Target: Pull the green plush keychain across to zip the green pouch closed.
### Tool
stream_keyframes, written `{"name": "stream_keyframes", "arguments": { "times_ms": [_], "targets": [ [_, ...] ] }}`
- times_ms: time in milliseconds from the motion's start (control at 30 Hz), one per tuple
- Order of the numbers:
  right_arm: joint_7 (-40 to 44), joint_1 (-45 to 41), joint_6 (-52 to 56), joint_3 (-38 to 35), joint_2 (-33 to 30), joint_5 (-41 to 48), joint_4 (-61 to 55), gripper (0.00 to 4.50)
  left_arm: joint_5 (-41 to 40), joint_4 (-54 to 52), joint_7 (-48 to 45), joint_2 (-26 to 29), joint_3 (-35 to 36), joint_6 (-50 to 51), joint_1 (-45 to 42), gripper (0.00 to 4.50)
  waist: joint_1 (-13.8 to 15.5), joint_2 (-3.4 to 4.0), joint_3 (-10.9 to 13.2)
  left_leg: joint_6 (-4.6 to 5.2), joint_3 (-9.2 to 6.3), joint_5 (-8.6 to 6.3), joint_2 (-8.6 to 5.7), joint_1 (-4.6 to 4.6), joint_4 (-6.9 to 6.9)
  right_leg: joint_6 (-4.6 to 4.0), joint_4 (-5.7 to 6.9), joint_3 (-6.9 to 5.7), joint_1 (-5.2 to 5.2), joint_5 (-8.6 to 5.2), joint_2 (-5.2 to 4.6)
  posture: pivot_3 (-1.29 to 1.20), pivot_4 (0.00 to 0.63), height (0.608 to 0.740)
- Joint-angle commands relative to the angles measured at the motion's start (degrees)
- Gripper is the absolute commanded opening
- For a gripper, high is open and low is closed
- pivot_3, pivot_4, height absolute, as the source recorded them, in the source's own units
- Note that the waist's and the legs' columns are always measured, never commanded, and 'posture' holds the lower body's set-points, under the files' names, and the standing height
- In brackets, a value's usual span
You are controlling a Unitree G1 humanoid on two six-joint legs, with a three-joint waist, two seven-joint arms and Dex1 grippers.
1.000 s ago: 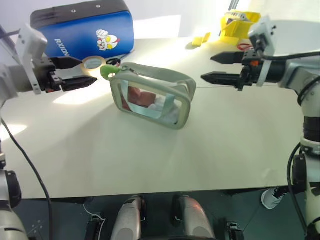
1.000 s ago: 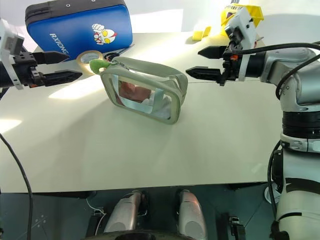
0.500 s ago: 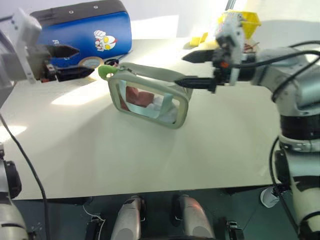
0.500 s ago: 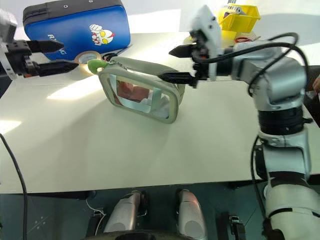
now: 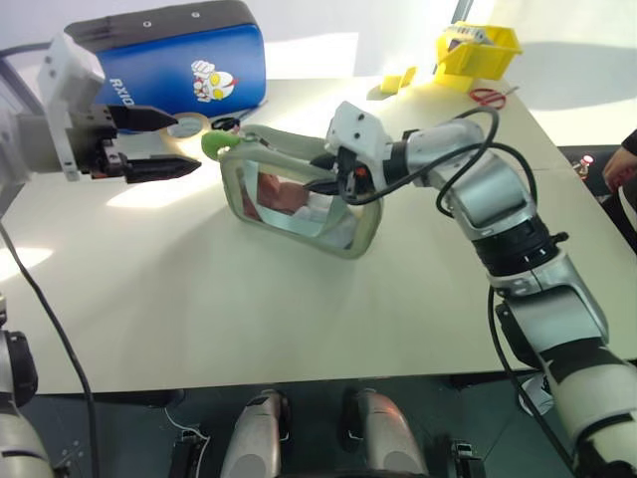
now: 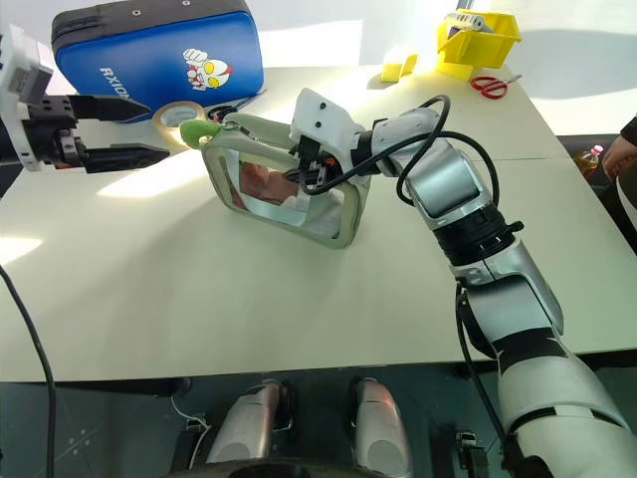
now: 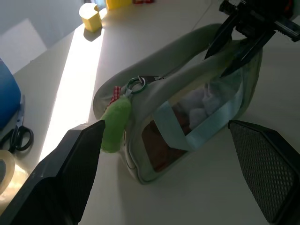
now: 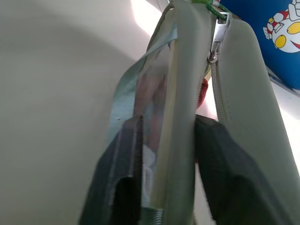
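Observation:
The green pouch [image 5: 350,237] stands upright on the table with its zipper open along the top. Red and white contents show through its clear window. The green plush keychain [image 5: 212,145] hangs from the zipper pull at the pouch's left end. My right gripper [image 5: 324,178] reaches in from the right and is closing on the pouch's front wall near the top; in the right wrist view one finger [image 8: 125,154] lies outside the wall and the other inside. My left gripper [image 5: 180,142] stands open just left of the keychain, apart from it.
A blue case [image 5: 169,55] with a cartoon figure stands behind the pouch, with a tape roll [image 5: 184,125] and black scissors [image 5: 227,123] in front of it. A yellow bin [image 5: 478,45] and red scissors [image 5: 488,97] lie far right. A person's hand [image 5: 622,164] shows at the right edge.
My right gripper swung left and down from beside the pouch onto its top rim and is closing on the front wall. The left gripper has stayed open, hardly moving.

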Motion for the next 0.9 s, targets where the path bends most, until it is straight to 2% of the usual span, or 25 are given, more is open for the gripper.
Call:
{"name": "stream_keyframes", "arguments": {
  "times_ms": [33, 167, 367, 533, 667, 900],
  "targets": [
    [2.19, -2.4, -9.52, -0.38, 0.61, -2.73, 2.08, 0.07, -0.8, -1.5, 0.47, 1.55, 2.45, 0.01, 0.5, 4.5, -0.04, 0.0, 0.0, -0.01, 0.0, 0.0, 0.0, 0.02, 0.0, 0.0, 0.01, 0.0, 0.0, 0.0, 0.0, 0.0, 0.15, 0.74],
    [3.88, -3.64, -23.06, -0.8, 1.95, -5.23, 6.83, 0.07, 0.45, -0.27, 0.53, 2.32, 2.08, -1.46, 1.79, 4.5, -0.17, 0.0, 0.0, -0.03, 0.0, 0.02, 0.01, 0.02, 0.0, 0.01, 0.03, 0.0, 0.0, 0.0, 0.02, 0.0, 0.15, 0.74],
    [5.27, -4.12, -34.36, -1.04, 3.01, -8.66, 15.86, 0.07, 2.38, 0.09, 1.17, 1.19, 0.95, -4.14, 4.45, 4.5, -0.2, 0.0, 0.0, -0.13, 0.03, 0.08, 0.01, 0.05, 0.0, 0.0, 0.07, 0.02, 0.0, 0.0, 0.04, 0.0, 0.15, 0.74],
    [5.88, -4.74, -36.6, -1.98, 3.56, -9.12, 19.32, 0.07, 2.94, -0.68, 2.25, -0.05, 0.33, -4.77, 5.69, 4.5, -0.17, -0.01, 0.0, -0.2, 0.04, 0.13, 0.01, 0.08, 0.03, 0.0, 0.16, 0.04, 0.02, 0.0, 0.03, 0.0, 0.15, 0.74],
    [7.69, -4.07, -42.67, -1.8, 3.09, -9.42, 20.02, 0.07, 4.45, 0.39, 3.69, -1.64, -0.52, -6.36, 6.03, 4.5, -0.14, 0.0, 0.0, -0.21, 0.02, 0.13, 0.01, 0.11, 0.03, 0.0, 0.2, 0.04, 0.02, 0.0, 0.04, 0.0, 0.15, 0.74],
    [9.32, -3.59, -42.38, -2.89, 3.7, -8.09, 19.5, 0.07, 9.22, 4.85, 8.19, -6.6, -3.29, -12.66, 4.64, 4.5, -0.13, 0.0, 0.0, -0.21, 0.01, 0.14, 0.01, 0.13, 0.25, -0.02, 0.55, 0.06, 0.02, -0.01, 0.03, 0.0, 0.15, 0.74]
  ]
}}
